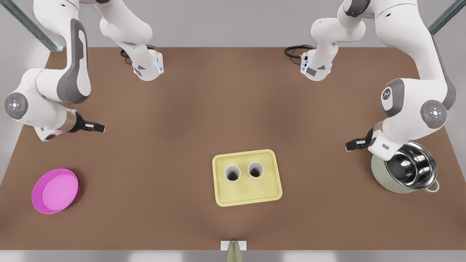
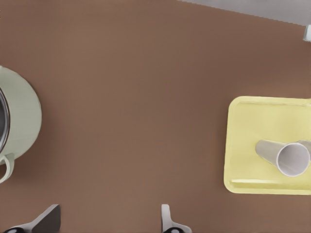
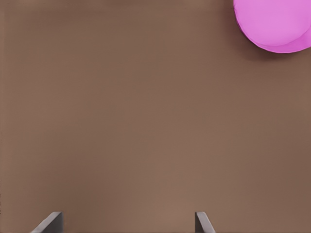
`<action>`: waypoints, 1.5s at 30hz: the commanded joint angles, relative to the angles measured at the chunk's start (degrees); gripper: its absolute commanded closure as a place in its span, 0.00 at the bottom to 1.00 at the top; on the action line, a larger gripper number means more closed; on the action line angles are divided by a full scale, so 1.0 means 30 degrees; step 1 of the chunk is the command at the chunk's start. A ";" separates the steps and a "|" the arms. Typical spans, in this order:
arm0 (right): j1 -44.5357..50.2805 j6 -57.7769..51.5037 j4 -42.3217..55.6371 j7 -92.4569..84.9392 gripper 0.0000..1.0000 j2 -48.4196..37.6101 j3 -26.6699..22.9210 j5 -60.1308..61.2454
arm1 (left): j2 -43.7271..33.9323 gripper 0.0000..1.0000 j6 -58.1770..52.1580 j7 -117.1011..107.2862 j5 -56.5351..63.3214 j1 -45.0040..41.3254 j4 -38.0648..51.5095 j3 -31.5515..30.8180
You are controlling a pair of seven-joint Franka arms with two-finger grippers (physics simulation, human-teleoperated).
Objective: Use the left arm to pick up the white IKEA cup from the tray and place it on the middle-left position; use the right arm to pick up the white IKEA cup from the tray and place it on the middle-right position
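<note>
The pale yellow tray (image 1: 247, 178) is seen on the brown bench (image 1: 182, 120), and it is taken here as the landmark. Two white cups are kept upright inside it, side by side and not touching: one cup (image 1: 232, 173) toward the front view's left and the other cup (image 1: 256, 170) toward the front view's right. No claw is near them. The left claw (image 1: 352, 145) is found well apart from the tray on the front view's right, above bare bench, with its fingers (image 2: 167, 221) spread and nothing between them. Beyond it, farther from the tray, a pale green pot (image 1: 404, 171) with a steel inside is standing, partly covered by that arm. The right claw (image 1: 95, 127) is held well apart from the tray on the front view's left, its fingers (image 3: 201, 222) also spread and empty. A round magenta dish (image 1: 55, 190) is placed farther out on that same side.
</note>
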 commanded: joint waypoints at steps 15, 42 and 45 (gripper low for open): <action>0.7941 0.5565 0.8627 0.0784 0.00 0.8162 0.0752 -0.1458 | 0.5771 0.00 0.7993 -0.5175 0.2769 -0.8180 0.0254 -0.0766; 1.4243 1.3241 1.4931 0.3685 0.00 1.7893 -0.0625 -0.2278 | 0.8673 0.00 1.0367 -0.4529 0.2741 -0.8004 0.1076 -0.0766; 1.4419 1.2918 1.4756 0.3773 0.00 1.7834 -0.0684 -0.2190 | 0.8115 0.00 0.8960 -0.4412 0.2741 -0.8033 0.0196 -0.0854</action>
